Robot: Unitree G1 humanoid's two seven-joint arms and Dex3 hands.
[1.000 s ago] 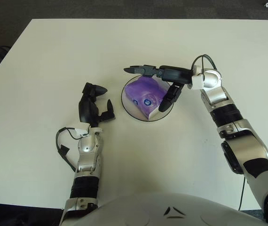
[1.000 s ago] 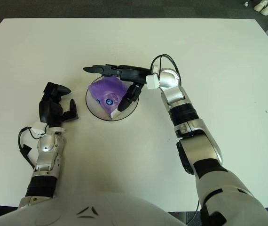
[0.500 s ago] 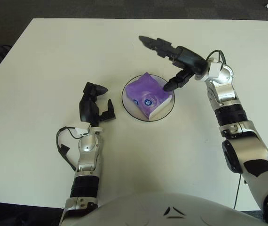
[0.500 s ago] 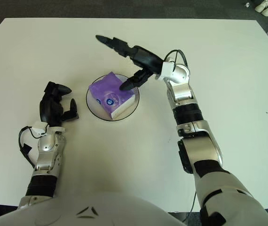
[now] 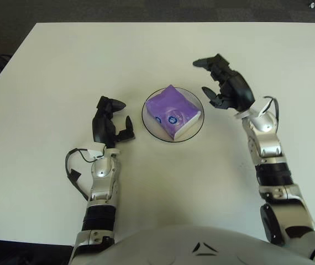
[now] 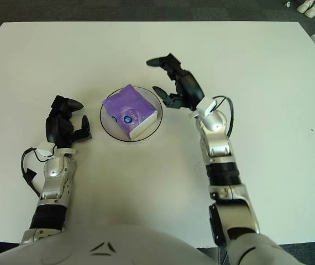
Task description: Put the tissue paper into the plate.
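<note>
A purple tissue pack (image 5: 173, 111) lies in the round clear plate (image 5: 150, 125) at the middle of the white table. My right hand (image 5: 224, 85) hovers just right of the plate, fingers spread and holding nothing, apart from the pack. My left hand (image 5: 111, 119) shows left of the plate, fingers relaxed and holding nothing. In the right eye view the tissue pack (image 6: 129, 110) sits in the plate (image 6: 109, 127) with the right hand (image 6: 177, 85) to its right.
The white table (image 5: 63, 66) stretches wide around the plate. Dark floor borders its far edge and left corner. A black cable loops beside my left forearm (image 5: 103, 182).
My right hand let go of the tissue pack, lifted off it and drew back to the right of the plate. The pack stays in the plate. The left hand has not moved.
</note>
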